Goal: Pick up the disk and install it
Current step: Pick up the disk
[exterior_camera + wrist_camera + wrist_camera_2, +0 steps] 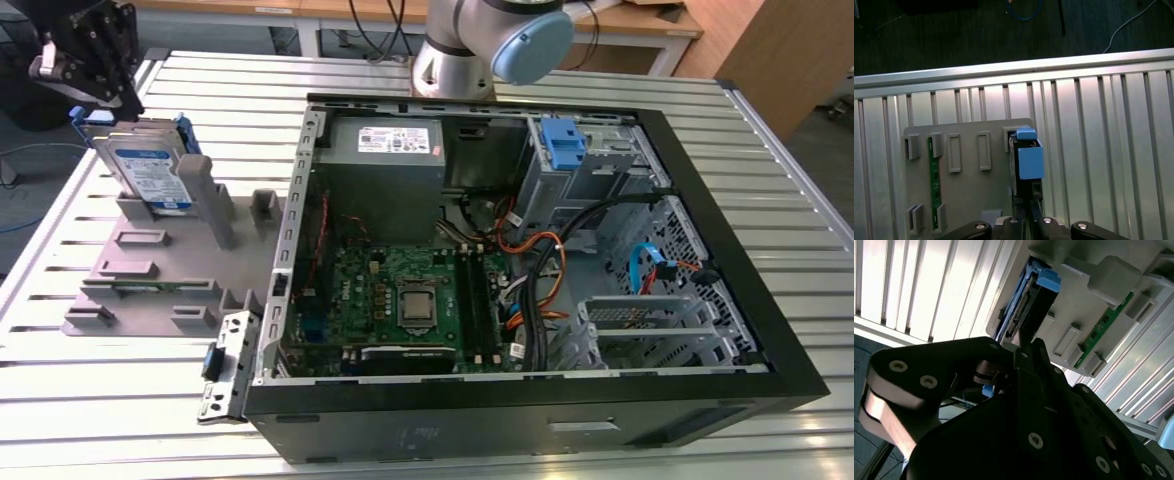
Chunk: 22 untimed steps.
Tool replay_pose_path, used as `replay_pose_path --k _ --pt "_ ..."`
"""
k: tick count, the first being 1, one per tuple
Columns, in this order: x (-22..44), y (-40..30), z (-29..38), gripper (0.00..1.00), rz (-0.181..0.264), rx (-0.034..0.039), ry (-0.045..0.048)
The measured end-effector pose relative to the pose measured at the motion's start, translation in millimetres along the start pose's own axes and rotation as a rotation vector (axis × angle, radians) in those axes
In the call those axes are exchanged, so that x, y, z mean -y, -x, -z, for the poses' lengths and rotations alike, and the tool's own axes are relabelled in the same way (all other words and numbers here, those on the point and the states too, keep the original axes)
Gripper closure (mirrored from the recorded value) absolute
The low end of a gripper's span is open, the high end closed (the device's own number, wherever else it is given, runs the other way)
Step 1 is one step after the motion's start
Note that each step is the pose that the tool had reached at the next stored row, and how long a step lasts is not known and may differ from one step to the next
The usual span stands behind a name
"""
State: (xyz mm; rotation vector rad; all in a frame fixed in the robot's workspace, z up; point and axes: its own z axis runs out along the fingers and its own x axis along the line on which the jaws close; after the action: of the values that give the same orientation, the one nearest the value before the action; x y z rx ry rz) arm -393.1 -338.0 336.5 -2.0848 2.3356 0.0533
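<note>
On the exterior view's left, at the far end of the slatted metal table, the disk stands on edge in a slot of a grey fixture plate. Its blue-and-white labelled face is turned toward the near side, and its blue carrier frame shows along the upper edge. The disk leans slightly rather than standing fully upright.

The gripper hangs directly over the disk's far upper corner, close against the blue frame. It is closed, but I cannot tell whether it actually has hold of the disk. In the first wrist view the gripper lines up with the disk's narrow top edge. In the second wrist view the disk appears edge-on just beyond the black gripper body.

A green memory stick sits in another slot of the fixture plate, well apart from the disk.

To the exterior view's right of the fixture, the open computer case lies on its side. Inside are a motherboard toward the near left, a grey power-supply box at the far left, and a bare blue bracket in the drive bay at the far right.
</note>
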Motion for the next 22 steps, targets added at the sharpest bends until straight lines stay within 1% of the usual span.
replay_pose_path --k 1,2,4,5,6,7,10,11,12,15,22 --pt "0.0 0.0 0.0 0.77 0.000 0.0001 0.0000" --pt "0.0 0.0 0.0 0.77 0.000 0.0001 0.0001" --pt "0.0 0.0 0.0 0.65 0.000 0.0002 0.0000" --pt "0.1 0.0 0.0 0.65 0.000 0.0003 0.0000" --pt "0.1 0.0 0.0 0.59 0.000 0.0004 0.0000" --pt "0.1 0.0 0.0 0.59 0.000 0.0004 0.0000" --pt "0.1 0.0 0.0 0.42 0.000 0.0006 0.0001" --pt "0.1 0.0 0.0 0.42 0.000 0.0007 0.0000" --pt "0.2 0.0 0.0 0.35 0.000 0.0007 0.0000" --pt "0.2 0.0 -1.1 0.35 0.001 0.0009 -0.0001" --pt "-2.9 0.3 -8.0 0.35 0.013 0.0007 -0.0009"
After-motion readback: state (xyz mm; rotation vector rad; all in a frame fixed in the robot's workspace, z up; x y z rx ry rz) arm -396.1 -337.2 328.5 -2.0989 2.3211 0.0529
